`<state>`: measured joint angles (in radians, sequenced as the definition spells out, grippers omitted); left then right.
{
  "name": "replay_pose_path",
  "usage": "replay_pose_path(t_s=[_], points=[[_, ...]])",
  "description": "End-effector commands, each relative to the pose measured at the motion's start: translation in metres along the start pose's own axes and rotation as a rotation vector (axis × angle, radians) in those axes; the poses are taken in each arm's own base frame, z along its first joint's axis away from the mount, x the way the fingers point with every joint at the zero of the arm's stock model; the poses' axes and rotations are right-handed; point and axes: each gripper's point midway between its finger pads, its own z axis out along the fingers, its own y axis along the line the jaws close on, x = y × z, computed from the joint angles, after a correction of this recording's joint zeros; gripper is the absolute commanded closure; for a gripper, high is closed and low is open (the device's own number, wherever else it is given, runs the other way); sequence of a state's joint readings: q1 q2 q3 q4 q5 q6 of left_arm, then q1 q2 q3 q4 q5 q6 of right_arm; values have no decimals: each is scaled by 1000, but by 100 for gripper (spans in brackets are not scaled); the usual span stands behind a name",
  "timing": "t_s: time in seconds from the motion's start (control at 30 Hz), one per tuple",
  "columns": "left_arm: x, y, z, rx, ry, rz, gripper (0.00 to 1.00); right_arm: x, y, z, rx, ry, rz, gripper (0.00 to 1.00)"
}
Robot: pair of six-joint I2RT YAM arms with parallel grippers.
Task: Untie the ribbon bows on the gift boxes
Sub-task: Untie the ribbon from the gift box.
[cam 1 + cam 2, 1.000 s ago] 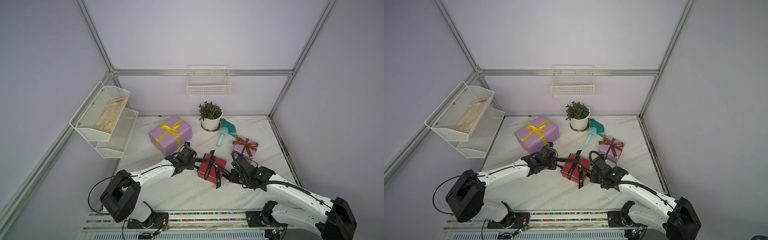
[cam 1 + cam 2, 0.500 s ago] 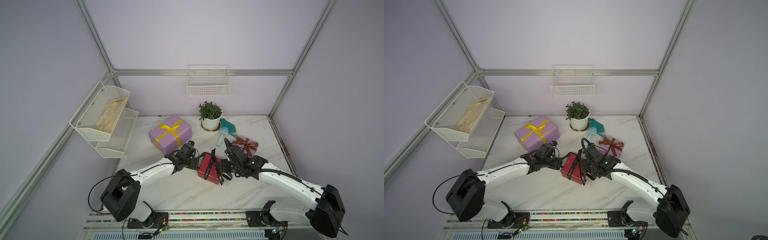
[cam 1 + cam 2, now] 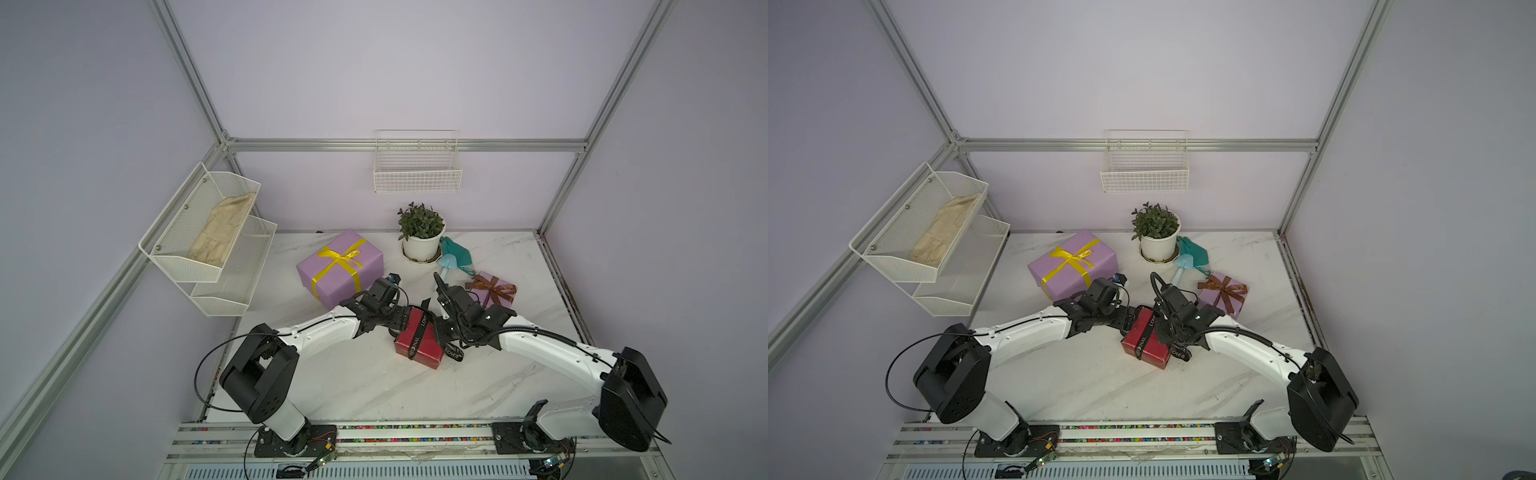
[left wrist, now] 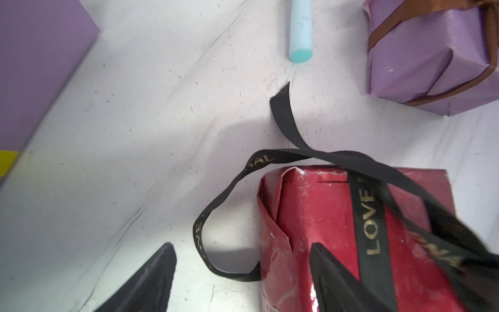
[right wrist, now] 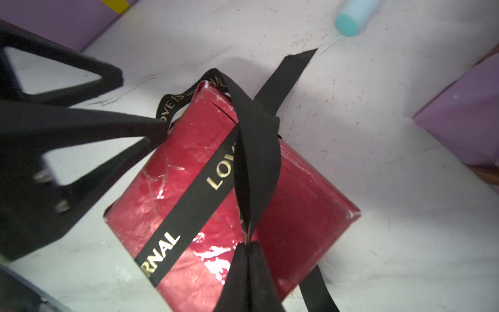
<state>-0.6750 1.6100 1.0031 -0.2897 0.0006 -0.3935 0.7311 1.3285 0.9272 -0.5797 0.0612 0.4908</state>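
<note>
The black ribbon [image 5: 189, 213], a flat band printed with gold lettering, is wrapped round the small glossy red box [image 3: 424, 353]. That box sits on the white marbled counter [image 3: 374, 386] between the two arms, nearer the robot than the other boxes. One band crosses the box's top, and a twisted strand rises from it into the right tool [image 5: 247, 248], whose fingers are pressed together, pinching that strand just above the top. Where the strands cross, the ribbon overlaps itself, so I cannot tell whether a knot remains. A loose loop hangs off one corner. A cut tail lies on the counter pointing towards a pale blue cylindrical handle [image 4: 301, 32], which the frame edge cuts off. The left tool [image 4: 241, 244] stands spread, one finger at the red box's edge, the other over bare counter, the loop between them; whether a finger touches the loop is unclear. In both top views the fingertips of both tools are lost under the dark wrist housings. Further back stand the large lilac rectangular box [image 3: 370, 259], its shiny yellow ribbon [image 3: 340, 259] tied in a bow, and the small lilac box [image 4: 432, 54] with a brown satin bow [image 3: 490, 286]. The wrist views show only parts of these.
</note>
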Motion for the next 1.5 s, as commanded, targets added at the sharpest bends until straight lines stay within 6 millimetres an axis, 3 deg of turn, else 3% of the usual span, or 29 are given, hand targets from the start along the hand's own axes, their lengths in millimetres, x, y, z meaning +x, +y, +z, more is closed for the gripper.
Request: replay_pose_path(t_s=[0.0,0.2,0.33,0.4,0.5,0.53,0.7,0.87,1.0,1.2,1.47], points=[[-22,-21,1,65,-46,-17,22,22,-13,-22,5,18,141,92],[-18,-21,8,61,-27,-26,22,76,-14,-32,-116,114,328,89],[-20,-23,6,68,-34,-23,22,93,-24,-35,-106,129,376,89],[-27,-26,0,78,-58,-8,22,86,-23,-36,-109,101,365,87],[-40,-34,-17,97,-108,42,22,75,-18,-34,-104,93,303,57],[-44,-35,-23,98,-126,58,22,70,-19,-33,-88,88,290,52],[-49,-24,-41,38,-171,64,21,30,-21,-27,18,16,159,52],[-35,-4,-43,-25,-159,-25,21,0,-17,-6,31,-34,79,55],[-24,1,-44,-32,-147,-60,21,-3,-17,8,-53,-22,108,55],[-19,6,-48,-41,-152,-90,21,-7,-26,-6,-102,-72,138,56],[-8,-10,-29,38,-69,-63,21,36,-43,1,-60,31,173,59]])
